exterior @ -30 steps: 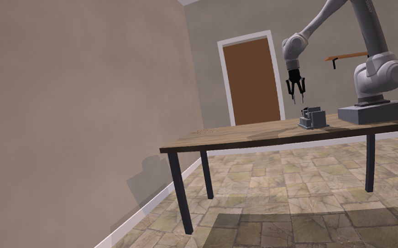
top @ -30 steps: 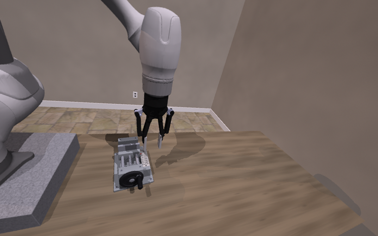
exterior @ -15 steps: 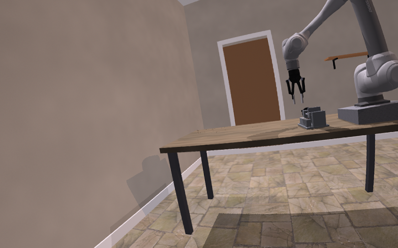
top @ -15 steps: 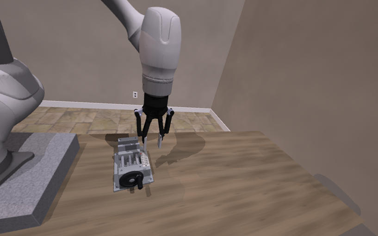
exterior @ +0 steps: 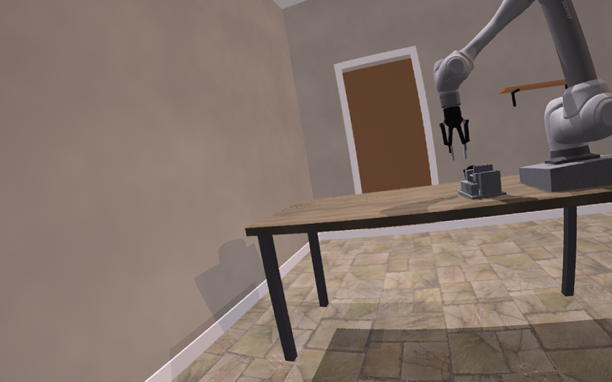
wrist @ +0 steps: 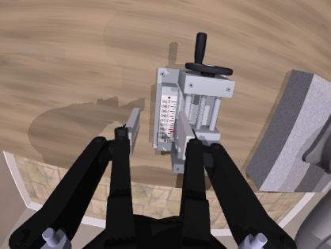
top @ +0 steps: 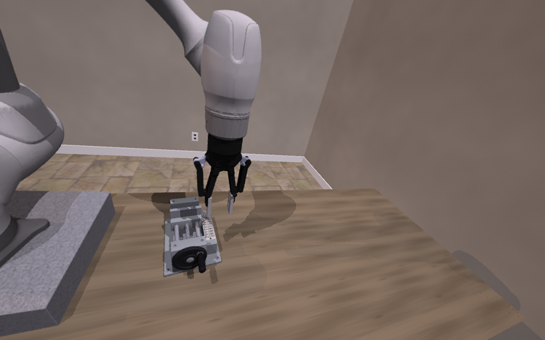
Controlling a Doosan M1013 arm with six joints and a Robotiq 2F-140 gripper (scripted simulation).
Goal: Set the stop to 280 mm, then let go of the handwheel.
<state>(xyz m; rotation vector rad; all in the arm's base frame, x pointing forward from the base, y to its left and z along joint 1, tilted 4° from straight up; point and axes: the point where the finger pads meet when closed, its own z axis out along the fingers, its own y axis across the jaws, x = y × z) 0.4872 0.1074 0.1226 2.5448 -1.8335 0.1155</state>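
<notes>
Gripper: while it hovers above the stop device, its 2 fingers (top: 230,202) stand partly open, gripping 0 objects.
Handwheel (top: 189,257) (wrist: 209,69): on the device's end, apart from the gripper (top: 219,206) (exterior: 458,153) (wrist: 158,119).
Scale (wrist: 168,115): red mark beyond 280.

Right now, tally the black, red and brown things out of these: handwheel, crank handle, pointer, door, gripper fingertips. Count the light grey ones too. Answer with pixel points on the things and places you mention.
Black: 2, handwheel (top: 179,264) (wrist: 222,70), crank handle (top: 202,262) (wrist: 200,47)
Red: 1, pointer (wrist: 173,132)
Brown: 1, door (exterior: 386,126)
Light grey: 2, fingertips (top: 230,203)
Total: 6
</notes>
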